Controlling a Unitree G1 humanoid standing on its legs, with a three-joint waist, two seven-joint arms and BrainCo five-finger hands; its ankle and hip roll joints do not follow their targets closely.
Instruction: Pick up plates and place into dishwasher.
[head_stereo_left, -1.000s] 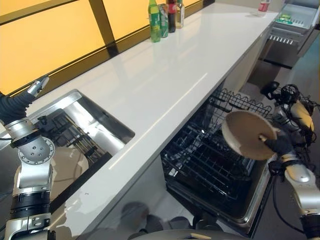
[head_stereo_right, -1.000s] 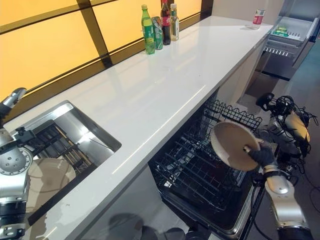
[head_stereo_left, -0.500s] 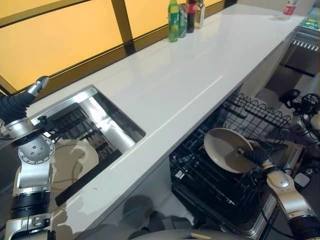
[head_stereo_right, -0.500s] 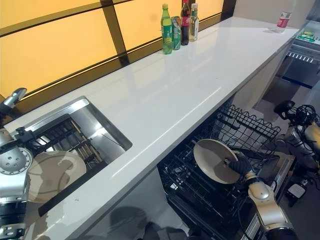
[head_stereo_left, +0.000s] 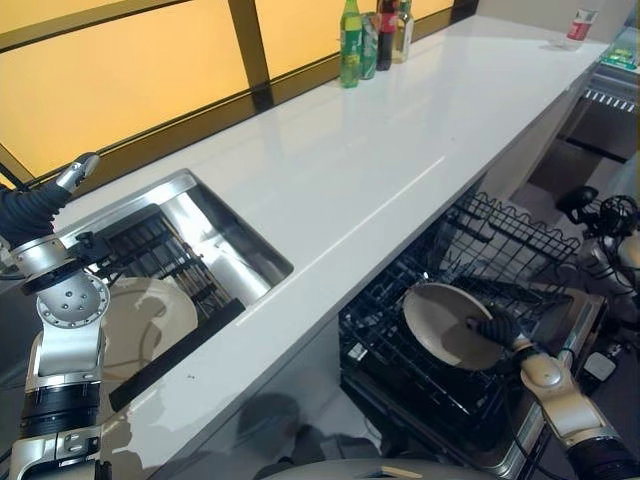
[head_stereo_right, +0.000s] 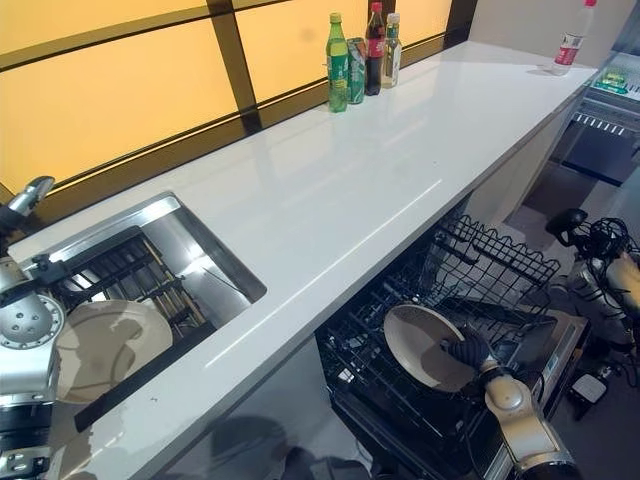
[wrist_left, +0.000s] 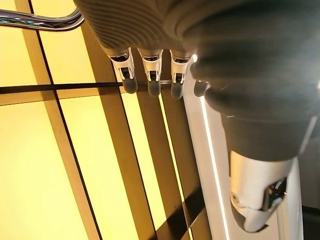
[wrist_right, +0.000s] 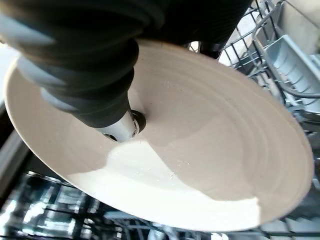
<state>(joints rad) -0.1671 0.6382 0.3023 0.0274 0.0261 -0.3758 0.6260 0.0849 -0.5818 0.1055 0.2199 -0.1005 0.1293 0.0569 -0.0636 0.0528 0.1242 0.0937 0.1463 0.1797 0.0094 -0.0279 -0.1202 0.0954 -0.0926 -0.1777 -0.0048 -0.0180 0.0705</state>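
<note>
Right hand (head_stereo_right: 468, 350): at 4 o'clock, clamped on beige plate (head_stereo_right: 420, 344), tilted over the dishwasher rack (head_stereo_right: 400, 385).
Left hand (wrist_left: 150, 75): fingers straight, empty.
Sink (head_stereo_left: 205, 235): second plate (head_stereo_left: 140, 320) inside.

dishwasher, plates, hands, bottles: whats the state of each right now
dishwasher: door open, wire rack pulled out
plate in right hand: held, tilted, low over the rack
right hand: shut on that plate's rim
second plate: lying in the sink, untouched
left hand: open, fingers straight, raised and holding nothing
bottles: upright at the back of the counter
</note>
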